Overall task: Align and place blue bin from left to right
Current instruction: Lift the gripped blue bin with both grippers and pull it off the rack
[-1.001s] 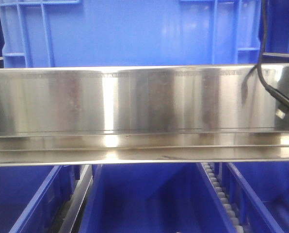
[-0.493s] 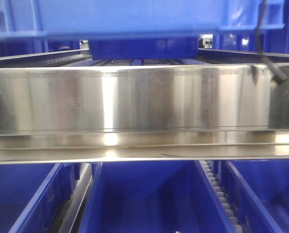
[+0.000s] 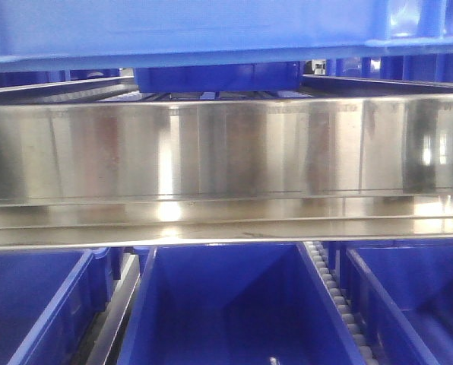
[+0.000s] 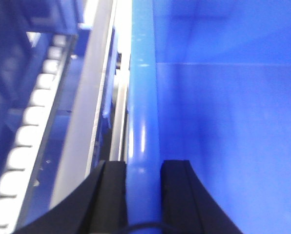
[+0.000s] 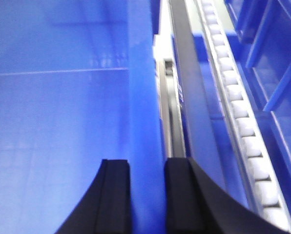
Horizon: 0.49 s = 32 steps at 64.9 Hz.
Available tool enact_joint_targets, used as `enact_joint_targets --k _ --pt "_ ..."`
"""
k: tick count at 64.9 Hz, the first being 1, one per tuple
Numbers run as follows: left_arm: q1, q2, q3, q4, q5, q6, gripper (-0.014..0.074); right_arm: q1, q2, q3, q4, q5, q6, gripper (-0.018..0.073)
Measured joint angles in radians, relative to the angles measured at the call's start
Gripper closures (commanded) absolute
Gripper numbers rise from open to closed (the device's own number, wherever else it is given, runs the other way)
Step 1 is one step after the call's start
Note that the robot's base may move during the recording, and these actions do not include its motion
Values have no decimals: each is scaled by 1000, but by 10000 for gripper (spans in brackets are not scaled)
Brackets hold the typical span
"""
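The blue bin hangs raised above the steel shelf rail, only its underside edge showing along the top of the front view. My left gripper is shut on the blue bin's left rim, one black finger on each side of the wall. My right gripper is shut on the bin's right rim in the same way. The bin's empty blue inside fills much of both wrist views.
A wide stainless steel rail crosses the front view. Behind it stands another blue tub. Below it sit several blue tubs divided by roller tracks. White roller tracks run beside the bin on both sides.
The blue bin has risen from the shelf: its side wall filled the upper front view before, now only its bottom edge shows. The dangling black cable at right has left the view.
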State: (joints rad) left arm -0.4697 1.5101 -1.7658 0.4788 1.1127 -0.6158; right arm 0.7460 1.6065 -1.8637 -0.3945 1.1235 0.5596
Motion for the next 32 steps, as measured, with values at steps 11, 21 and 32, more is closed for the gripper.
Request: enact_joint_targets --k 11,21,32 --pt "-42 -78 80 33 -20 -13 708 54 -99 132 -74 -26 94 641" --pt "-74 -138 168 40 -51 -55 708 96 -177 220 -121 -29 168 641" --pt "-89 -174 203 36 -59 -69 708 112 -217 249 -125 -27 198 641"
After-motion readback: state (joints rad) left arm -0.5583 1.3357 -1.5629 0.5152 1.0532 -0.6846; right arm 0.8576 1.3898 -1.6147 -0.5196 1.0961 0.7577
